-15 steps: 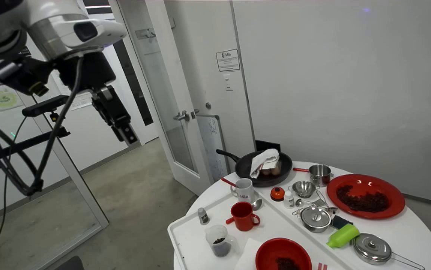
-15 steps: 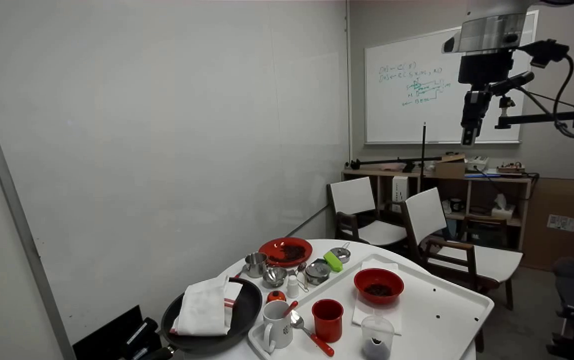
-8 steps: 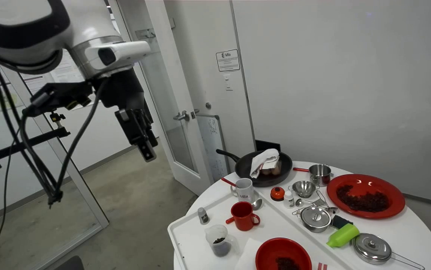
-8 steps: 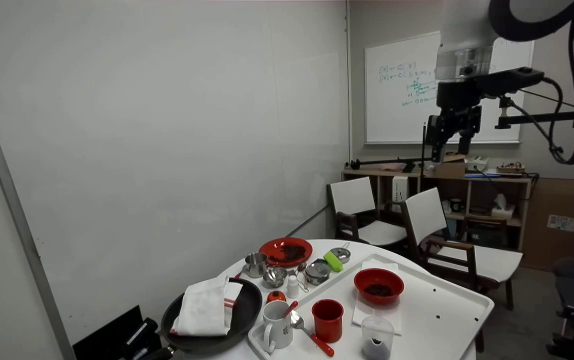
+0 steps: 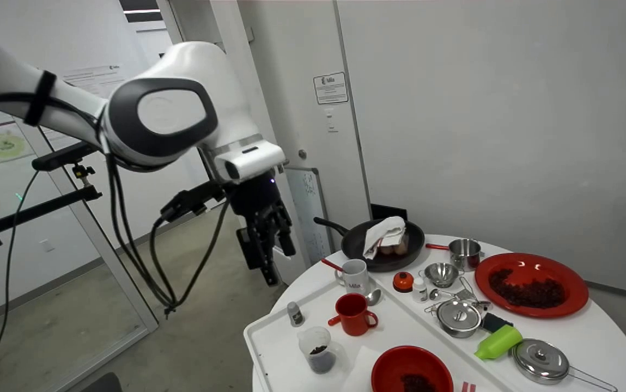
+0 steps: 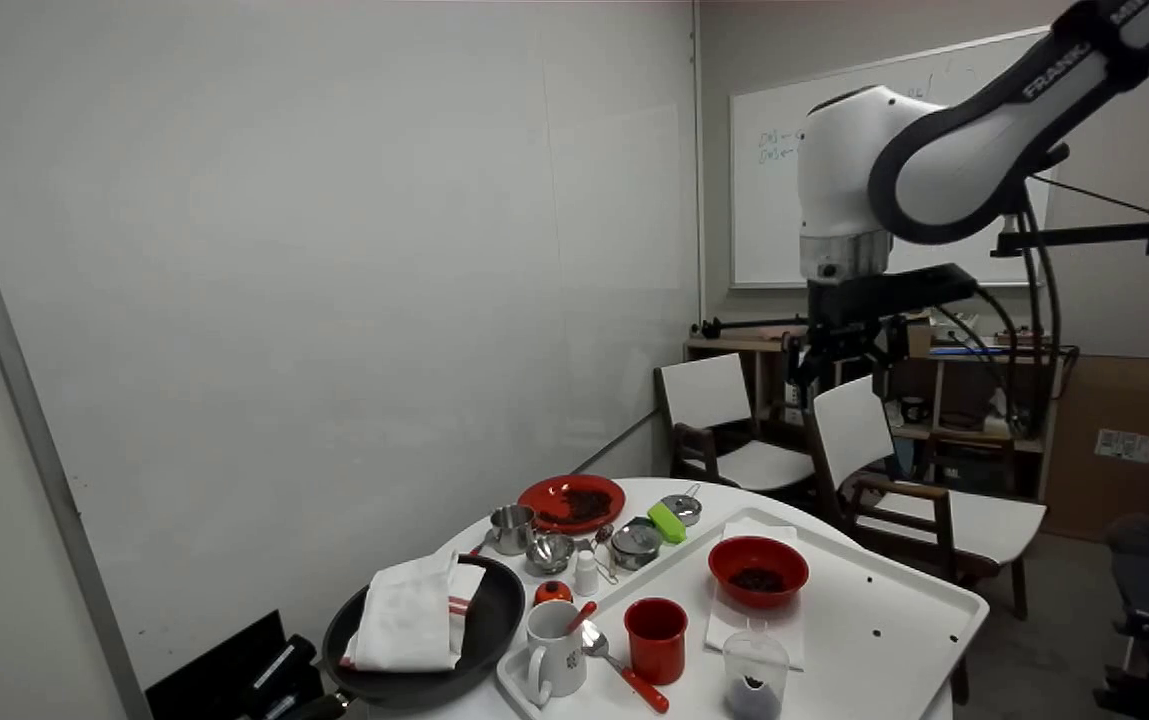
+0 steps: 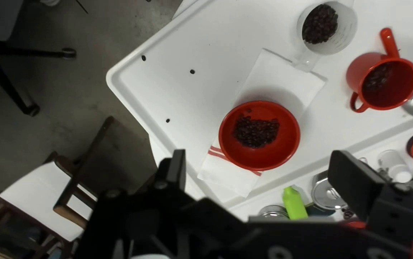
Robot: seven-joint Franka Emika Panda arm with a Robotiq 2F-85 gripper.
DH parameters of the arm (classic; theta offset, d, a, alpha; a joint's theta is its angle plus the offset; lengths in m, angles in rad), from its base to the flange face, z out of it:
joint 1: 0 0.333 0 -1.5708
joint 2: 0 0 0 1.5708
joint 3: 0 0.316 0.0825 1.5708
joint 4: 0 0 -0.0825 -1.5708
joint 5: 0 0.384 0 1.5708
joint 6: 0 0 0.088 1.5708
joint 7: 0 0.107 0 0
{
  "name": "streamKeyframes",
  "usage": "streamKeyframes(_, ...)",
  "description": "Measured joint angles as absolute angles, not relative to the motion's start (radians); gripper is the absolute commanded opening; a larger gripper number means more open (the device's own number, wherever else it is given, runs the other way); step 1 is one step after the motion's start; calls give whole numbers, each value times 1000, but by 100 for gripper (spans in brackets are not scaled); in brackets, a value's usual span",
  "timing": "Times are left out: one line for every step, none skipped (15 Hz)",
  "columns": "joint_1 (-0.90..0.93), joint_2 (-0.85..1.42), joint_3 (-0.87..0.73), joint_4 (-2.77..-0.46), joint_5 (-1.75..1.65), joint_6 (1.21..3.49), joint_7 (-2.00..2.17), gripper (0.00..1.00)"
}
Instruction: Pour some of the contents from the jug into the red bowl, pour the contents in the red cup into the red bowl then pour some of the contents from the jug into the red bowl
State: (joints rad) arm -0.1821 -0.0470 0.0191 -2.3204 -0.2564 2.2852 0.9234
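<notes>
High above the table my gripper (image 7: 257, 158) hangs open, nothing between its fingers; in an exterior view the gripper (image 5: 280, 265) shows beside the table's left edge, off to the side of the tray. Below it in the wrist view sits the red bowl (image 7: 286, 131), with a heap of dark beans, on a folded white cloth. The clear jug (image 7: 344, 30) stands upright on the tray, part filled with beans. Beside it is the red cup (image 7: 359, 73), upright, some beans inside and a red-handled spoon near it. Both exterior views show jug (image 6: 756, 655) and cup (image 6: 656, 650) standing.
A white tray (image 7: 199, 39) carries these, plus a few loose beans and a white mug (image 5: 355, 277). Along its side lie a green bottle (image 5: 498, 342), lidded pots and a larger red dish (image 5: 574, 288) with beans. A black pan (image 5: 382, 264) holds a cloth.
The arm has swung in toward the table and come lower, and the gripper has turned, both fingers now showing apart. The objects on the table have not moved.
</notes>
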Motion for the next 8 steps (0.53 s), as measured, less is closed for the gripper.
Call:
streamKeyframes(-181, 2, 8, -2295, -261, 2284, 972, 100)
streamKeyframes(-177, 48, -5, -2267, -261, 2278, 1014, 100)
streamKeyframes(-172, 93, -19, -2238, -260, 2267, 1049, 100)
streamKeyframes(-165, 136, -30, -2209, -255, 2256, 1062, 100)
streamKeyframes(-158, 177, -38, -2184, -243, 2251, 1056, 100)
streamKeyframes(-151, 214, -42, -2162, -223, 2251, 1031, 100)
streamKeyframes(-143, 247, -41, -2143, -192, 2253, 988, 100)
streamKeyframes(-136, 277, -39, -2128, -151, 2257, 930, 100)
